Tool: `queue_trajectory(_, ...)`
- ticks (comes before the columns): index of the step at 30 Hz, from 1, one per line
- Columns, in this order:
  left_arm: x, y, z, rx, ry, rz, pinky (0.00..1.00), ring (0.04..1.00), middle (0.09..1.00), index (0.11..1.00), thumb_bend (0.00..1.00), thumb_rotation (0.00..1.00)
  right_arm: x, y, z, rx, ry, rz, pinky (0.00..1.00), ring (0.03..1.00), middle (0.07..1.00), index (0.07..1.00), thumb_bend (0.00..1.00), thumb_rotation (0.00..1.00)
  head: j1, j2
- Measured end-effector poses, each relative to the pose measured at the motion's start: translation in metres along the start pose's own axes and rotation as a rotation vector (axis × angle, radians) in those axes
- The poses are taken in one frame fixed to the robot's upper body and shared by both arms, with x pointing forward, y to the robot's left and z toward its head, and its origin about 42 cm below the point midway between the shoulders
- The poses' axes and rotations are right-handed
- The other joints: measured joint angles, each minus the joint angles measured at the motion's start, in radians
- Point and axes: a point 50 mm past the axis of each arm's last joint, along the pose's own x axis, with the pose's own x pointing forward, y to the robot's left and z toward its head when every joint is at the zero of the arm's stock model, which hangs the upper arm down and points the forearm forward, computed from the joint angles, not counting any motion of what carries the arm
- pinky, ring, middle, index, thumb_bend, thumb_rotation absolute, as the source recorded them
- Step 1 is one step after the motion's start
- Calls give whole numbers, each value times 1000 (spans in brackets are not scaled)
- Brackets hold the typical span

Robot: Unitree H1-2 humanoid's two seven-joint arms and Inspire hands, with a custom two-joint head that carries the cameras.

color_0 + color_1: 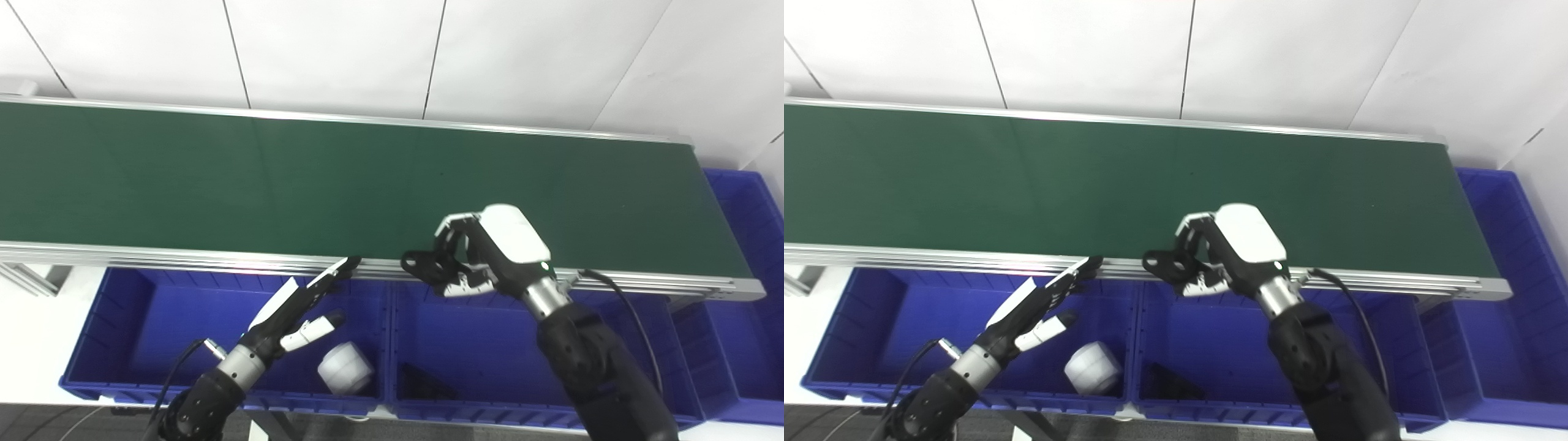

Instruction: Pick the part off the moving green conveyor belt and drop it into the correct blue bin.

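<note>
Left eye view: right hand (490,251) grasps the black part (422,264) at its right side, above the belt's (245,177) near rail, over the middle bin (490,343). Left hand (300,306) released, fingers spread.

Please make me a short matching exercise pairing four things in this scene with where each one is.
Things:
1. black part
2. white part
3. left hand
4. belt

Places:
A. lying in the left bin
B. open, over the left bin
C. behind the bins, nothing on it
D. held in the right hand, over the belt's near rail

Pairs: 1-D, 2-A, 3-B, 4-C
</note>
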Motion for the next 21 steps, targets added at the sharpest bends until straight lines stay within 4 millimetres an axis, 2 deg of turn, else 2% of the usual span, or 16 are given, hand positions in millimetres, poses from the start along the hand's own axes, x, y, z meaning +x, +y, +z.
queue_trajectory(4,-2,-1,0,7,19,-2,917,959,966,950,641,970,-10,13,-7,15,11,8,215,268,472,487,526,0,0,2)
queue_trajectory(7,-2,-1,0,7,19,-2,913,955,963,948,634,960,-15,26,-15,19,43,42,286,339,418,521,519,0,3,2)
queue_trajectory(13,-2,-1,0,6,19,-1,910,952,963,946,631,957,-19,65,-29,37,117,142,290,368,416,526,518,0,3,-2)
queue_trajectory(16,-2,-1,0,6,20,-1,906,954,966,947,634,960,-16,79,-28,56,151,185,252,334,464,498,520,0,2,-8)
queue_trajectory(19,-2,-1,0,6,20,-1,905,956,967,949,644,966,-8,86,-27,65,193,220,217,291,472,491,522,0,2,-8)
queue_trajectory(21,-2,-1,0,6,20,-1,891,950,966,951,649,970,-5,87,-27,55,199,227,297,389,443,537,513,0,0,-9)
